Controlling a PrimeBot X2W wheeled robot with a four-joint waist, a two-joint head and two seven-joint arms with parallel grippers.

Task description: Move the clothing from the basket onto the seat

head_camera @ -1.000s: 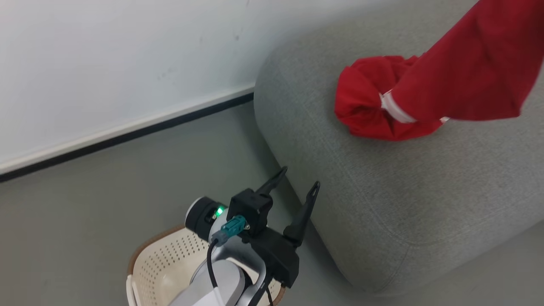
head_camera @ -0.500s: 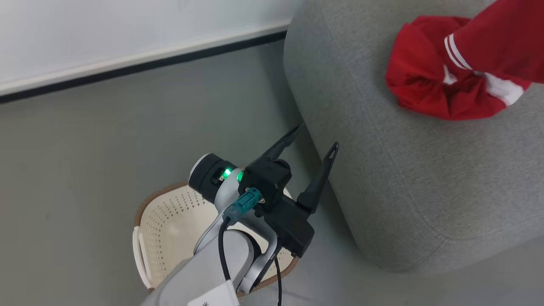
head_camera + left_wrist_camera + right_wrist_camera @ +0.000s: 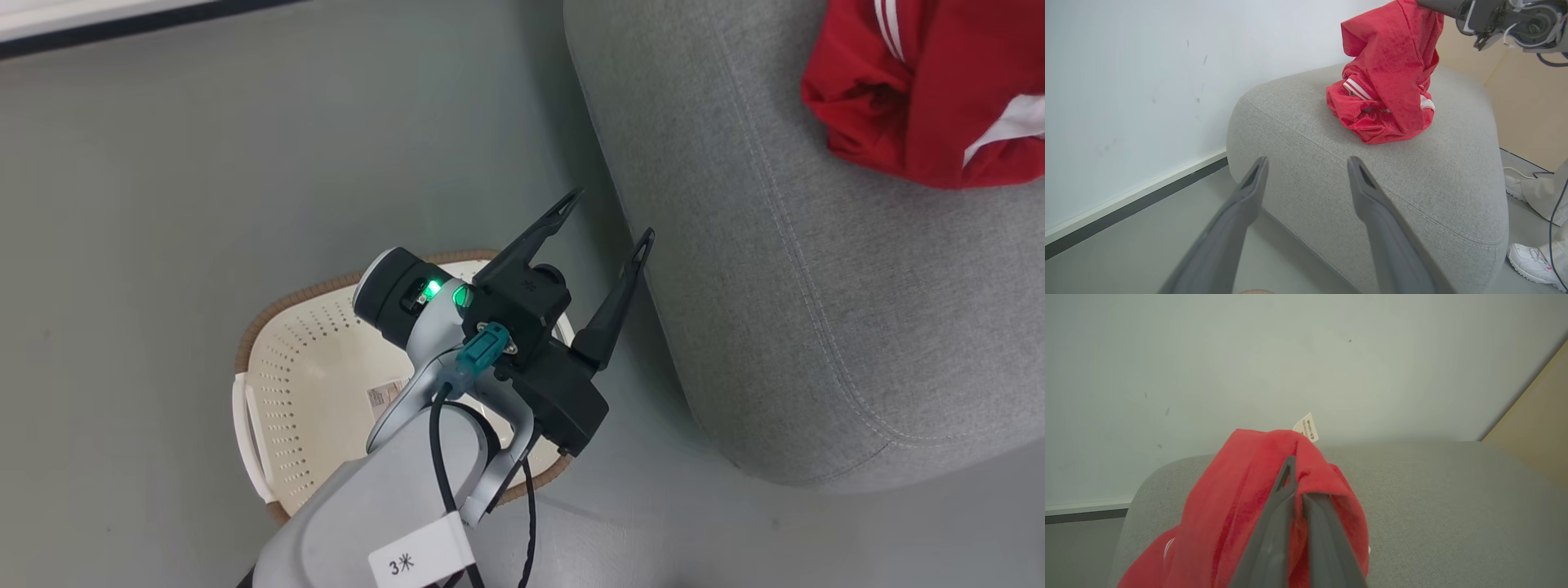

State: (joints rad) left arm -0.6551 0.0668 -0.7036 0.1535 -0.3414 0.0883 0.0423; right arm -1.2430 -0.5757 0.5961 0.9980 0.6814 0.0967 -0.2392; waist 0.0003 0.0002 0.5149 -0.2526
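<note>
Red clothing [image 3: 922, 90] with white stripes lies bunched on top of the grey seat [image 3: 775, 286]. In the right wrist view my right gripper [image 3: 1294, 477] is shut on a fold of the clothing [image 3: 1241, 506], whose white label [image 3: 1306, 426] sticks up. The left wrist view shows that garment [image 3: 1384, 81] hanging from above down onto the pile on the seat [image 3: 1372, 183]. My left gripper [image 3: 612, 216] is open and holds nothing, above the cream basket [image 3: 286, 351] beside the seat. My forearm hides part of the basket; its visible floor is bare except a sticker [image 3: 384, 396].
A white wall with a dark skirting strip [image 3: 1126, 204] runs behind the seat. A person's white shoes [image 3: 1531, 261] stand on the grey floor at the seat's far side. My right arm [image 3: 1494, 12] reaches over the seat.
The head camera has tilted down, so the wall slid out of the picture and more of the basket shows. My left gripper stays open over the basket; the right stays shut on the garment.
</note>
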